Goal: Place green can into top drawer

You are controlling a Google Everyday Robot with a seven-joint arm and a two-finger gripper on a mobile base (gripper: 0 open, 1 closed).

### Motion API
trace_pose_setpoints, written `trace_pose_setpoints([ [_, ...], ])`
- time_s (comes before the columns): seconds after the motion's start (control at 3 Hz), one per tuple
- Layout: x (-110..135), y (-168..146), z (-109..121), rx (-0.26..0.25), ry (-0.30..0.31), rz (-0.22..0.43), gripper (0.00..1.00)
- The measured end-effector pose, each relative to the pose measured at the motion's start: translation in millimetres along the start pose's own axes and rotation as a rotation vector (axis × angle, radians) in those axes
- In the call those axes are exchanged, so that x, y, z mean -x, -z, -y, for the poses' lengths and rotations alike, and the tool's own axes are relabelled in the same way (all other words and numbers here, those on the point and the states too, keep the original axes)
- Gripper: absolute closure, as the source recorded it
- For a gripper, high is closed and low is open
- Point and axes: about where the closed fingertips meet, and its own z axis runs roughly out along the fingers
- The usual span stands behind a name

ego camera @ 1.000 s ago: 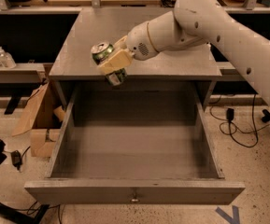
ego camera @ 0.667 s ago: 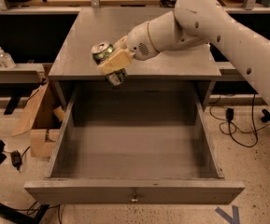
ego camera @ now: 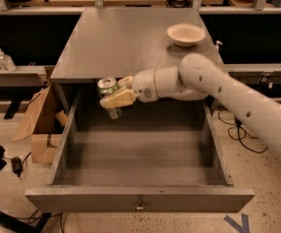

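End effector (ego camera: 116, 100): closed on the green can (ego camera: 107, 86), pale fingers (ego camera: 122, 97) clamped across the can's middle. The silver top is seen above the fingers and a short part of the body below them. The can is held roughly upright, tilted a little.

Change noted: a second ago the can was carried over the front left part of the bench (ego camera: 120, 42) top, clear above the surface. It has now been brought forward and down. It is seen at the bench's front edge, at the rear left of the open top drawer (ego camera: 203, 200), with its lower end below the level of the bench top. With the arm lowered, a cream bowl (ego camera: 185, 34) is uncovered at the back right of the bench; it is well apart from the can.

Drawer: pulled fully out, inside bare as far as is shown, knob (ego camera: 139, 207) at the centre of the front panel.

Meaning for the task: the carry from the bench is judged nearly done and the lowering begun. The can is not yet set down; no contact with the drawer floor is shown. A further descent is judged to be needed before release. The left wall is near, and it cannot be told how far the can stands clear of the bench edge. A release from this height would risk a tipped or rolling can.
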Motion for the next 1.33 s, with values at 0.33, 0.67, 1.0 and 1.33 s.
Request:
trace_pose_setpoints([
  [0.33,-43.6,-14.5,-8.6,0.019,-0.01,0.058,1.0],
  [0.67,-81.0,-30.9,-20.7,0.033,-0.001,0.125,1.0],
  [1.0,-106.4,-52.1,-28.1,0.063,-0.001,0.193,1.0],
  [1.33,-127.0,-65.9,-37.0,0.067,0.015,0.269,1.0],
])
